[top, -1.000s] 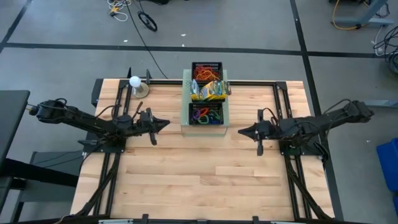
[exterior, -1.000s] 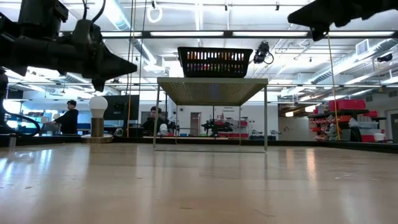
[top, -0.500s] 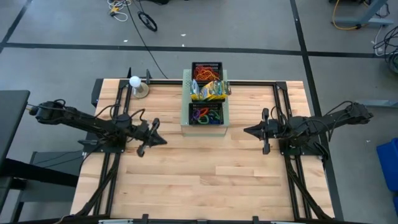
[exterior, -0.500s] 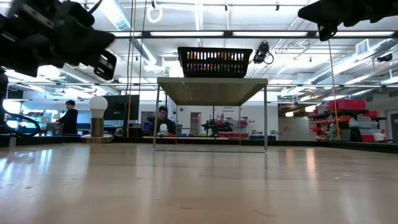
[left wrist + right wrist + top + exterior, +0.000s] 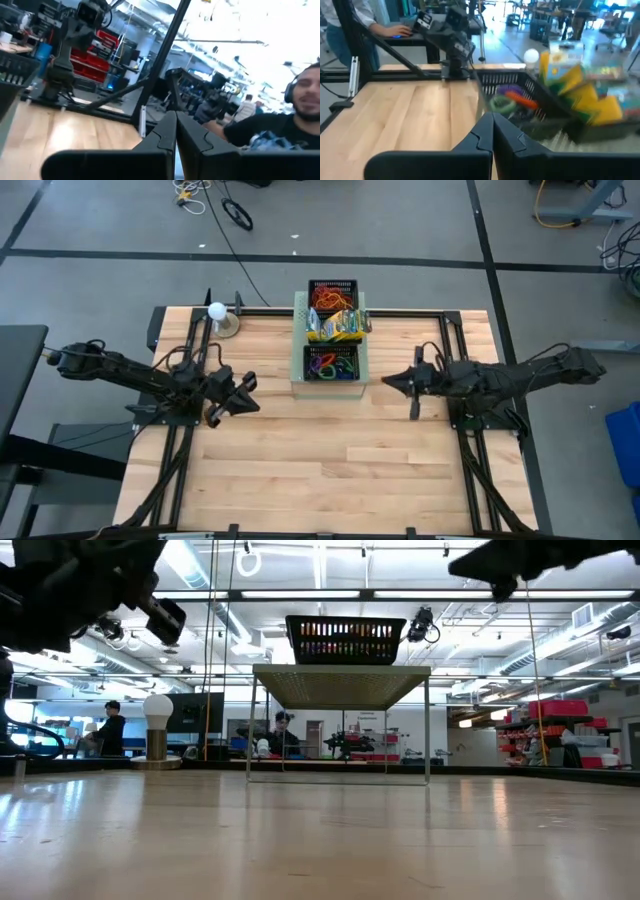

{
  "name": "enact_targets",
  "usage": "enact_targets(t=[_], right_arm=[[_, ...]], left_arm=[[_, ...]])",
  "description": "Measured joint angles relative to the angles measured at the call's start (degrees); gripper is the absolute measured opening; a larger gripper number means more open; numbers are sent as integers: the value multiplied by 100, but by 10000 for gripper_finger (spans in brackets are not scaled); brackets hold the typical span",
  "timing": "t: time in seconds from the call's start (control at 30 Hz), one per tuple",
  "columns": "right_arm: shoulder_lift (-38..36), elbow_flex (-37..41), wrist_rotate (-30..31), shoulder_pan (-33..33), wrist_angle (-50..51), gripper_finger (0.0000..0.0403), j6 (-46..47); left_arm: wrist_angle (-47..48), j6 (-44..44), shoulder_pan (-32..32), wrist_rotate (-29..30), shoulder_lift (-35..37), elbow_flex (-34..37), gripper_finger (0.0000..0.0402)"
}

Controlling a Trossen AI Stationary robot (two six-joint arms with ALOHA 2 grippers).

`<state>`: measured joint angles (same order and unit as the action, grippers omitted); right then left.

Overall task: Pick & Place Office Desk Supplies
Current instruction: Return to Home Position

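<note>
Two black mesh trays with coloured rubber bands (image 5: 332, 364) (image 5: 332, 293) rest on top of the pale-green perforated box (image 5: 297, 345) at the table's far middle. Yellow-and-green crayon boxes (image 5: 338, 327) lie between them. My left gripper (image 5: 250, 402) hovers shut to the left of the box, with nothing in it; its fingers (image 5: 175, 125) are together in the left wrist view. My right gripper (image 5: 388, 381) hovers shut to the right of the box, pointing at the nearer tray (image 5: 520, 102) and the crayon boxes (image 5: 585, 90). It is empty too.
A white ball on a stand (image 5: 217, 311) sits at the table's far left. Black rails (image 5: 455, 340) run along the table's sides. Bare wood (image 5: 320, 460) lies between the arms and toward the near edge. People (image 5: 108, 725) are in the room beyond.
My left gripper has rolled about its wrist and tipped upward, its tip drawing back a little from the box and toward the near edge. My right gripper has moved slightly toward the far edge. Both stay shut.
</note>
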<state>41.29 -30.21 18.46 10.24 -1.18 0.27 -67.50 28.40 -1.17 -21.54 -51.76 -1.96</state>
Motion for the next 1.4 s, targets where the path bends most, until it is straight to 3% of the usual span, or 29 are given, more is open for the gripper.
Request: enact_targets(t=[0.13, 0.33, 0.5, 0.67, 0.9, 1.13, 1.4], right_arm=[[110, -298, -382, -263, 213, 2, -130], [70, -340, -415, -541, 504, 2, -109], [67, -342, -483, -608, 641, 2, -5], [46, -365, -651, -611, 748, 2, -48], [-470, -373, -1243, -913, 878, 2, -611], [-871, 139, -1471, -1396, 687, 2, -658], [-1501, 556, -1728, -1813, 679, 2, -527]], left_arm=[[-509, -2, 11, 157, 1, -2, 14], [-772, -207, 11, 557, 3, -2, 14], [-667, -186, 10, 996, -1, -36, 14], [-347, -436, 85, 953, -1, -184, 13], [1395, -1270, 1047, 609, 491, -481, 6], [2849, -1604, 1817, 485, 1700, -525, 5], [4627, -2109, 2036, 1495, 3179, -520, 7]])
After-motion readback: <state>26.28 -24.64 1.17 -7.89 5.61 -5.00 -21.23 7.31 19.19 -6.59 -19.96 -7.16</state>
